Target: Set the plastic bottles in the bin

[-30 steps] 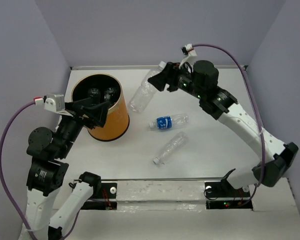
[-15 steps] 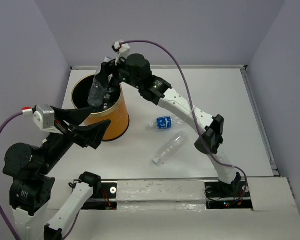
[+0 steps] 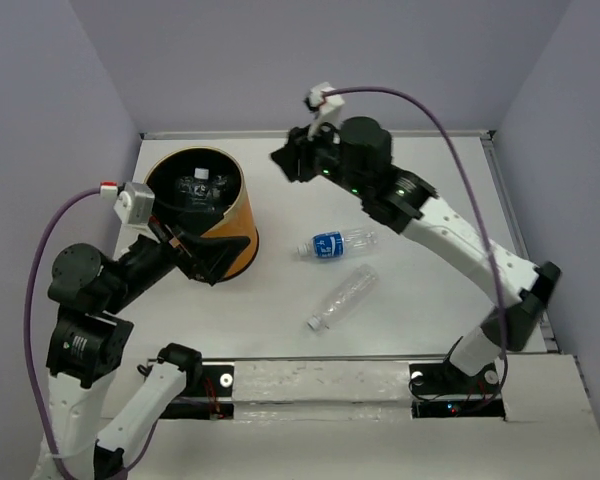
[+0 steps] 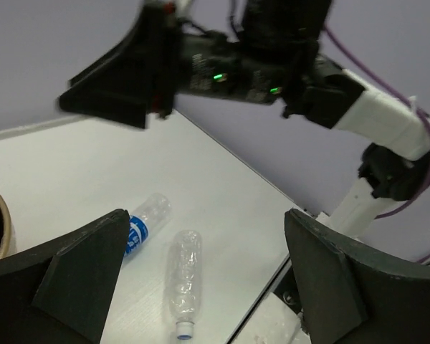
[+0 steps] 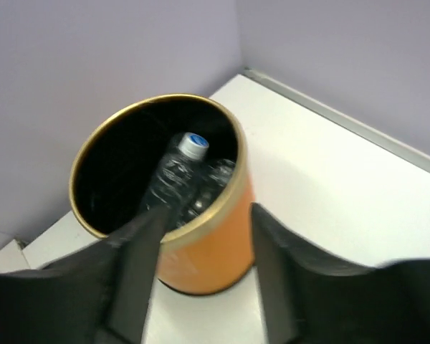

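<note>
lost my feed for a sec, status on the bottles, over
Left gripper open, empty, by the bin. Right gripper open, empty. Bottles inside bin; blue-label bottle and clear bottle lie on the table, nothing blocking.

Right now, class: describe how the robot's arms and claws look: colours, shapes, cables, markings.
The left arm and right arm both have white links between chunky black round joints. A purple cable loops to a white, red-tipped plug at each wrist. The left claw and right claw are black, with two broad wedge-shaped fingers. Green lights glow on the right wrist.
</note>
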`<state>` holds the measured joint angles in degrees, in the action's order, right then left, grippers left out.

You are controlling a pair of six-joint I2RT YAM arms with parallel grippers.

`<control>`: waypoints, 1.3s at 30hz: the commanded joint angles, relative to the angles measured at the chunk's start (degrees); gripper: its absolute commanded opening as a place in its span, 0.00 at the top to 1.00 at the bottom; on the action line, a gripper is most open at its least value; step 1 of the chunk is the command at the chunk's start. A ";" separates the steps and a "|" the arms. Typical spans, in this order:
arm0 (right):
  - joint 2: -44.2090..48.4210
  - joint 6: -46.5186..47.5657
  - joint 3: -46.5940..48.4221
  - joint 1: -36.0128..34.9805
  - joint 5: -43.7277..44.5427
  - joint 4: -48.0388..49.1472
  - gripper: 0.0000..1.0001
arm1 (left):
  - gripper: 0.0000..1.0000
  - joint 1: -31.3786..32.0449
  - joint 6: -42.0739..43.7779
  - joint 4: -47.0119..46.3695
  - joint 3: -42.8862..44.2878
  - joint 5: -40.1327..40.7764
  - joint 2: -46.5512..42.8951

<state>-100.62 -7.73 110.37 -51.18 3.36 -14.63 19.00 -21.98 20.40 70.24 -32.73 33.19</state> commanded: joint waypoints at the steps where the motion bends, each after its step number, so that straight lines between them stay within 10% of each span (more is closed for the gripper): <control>1: 17.88 -5.00 -20.14 7.83 3.50 6.98 0.66 | 0.01 0.07 -2.98 -5.80 -5.97 -4.36 3.54; 7: 38.90 -15.38 -52.15 17.86 6.30 6.55 0.79 | 0.01 8.91 -3.16 -10.20 -13.89 7.56 7.15; 15: 56.31 -20.48 -67.91 20.68 10.70 1.28 0.67 | 0.01 42.77 1.66 -14.67 -12.84 42.56 29.34; 19: 62.63 -20.66 -69.85 20.68 16.22 -3.10 0.68 | 0.01 44.10 8.77 -27.93 -15.13 41.61 41.12; 36: 70.47 -23.65 -73.10 20.68 16.51 -9.10 0.68 | 0.01 44.19 13.54 -24.45 -3.53 37.47 71.47; 39: 70.91 -24.18 -73.01 20.68 16.68 -9.36 0.62 | 0.15 44.28 12.66 -24.62 -3.70 37.56 72.19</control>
<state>-30.70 -30.57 37.50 -30.72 20.03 -24.18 62.92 -9.61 -3.86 64.53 3.29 105.58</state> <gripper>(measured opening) 0.335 0.951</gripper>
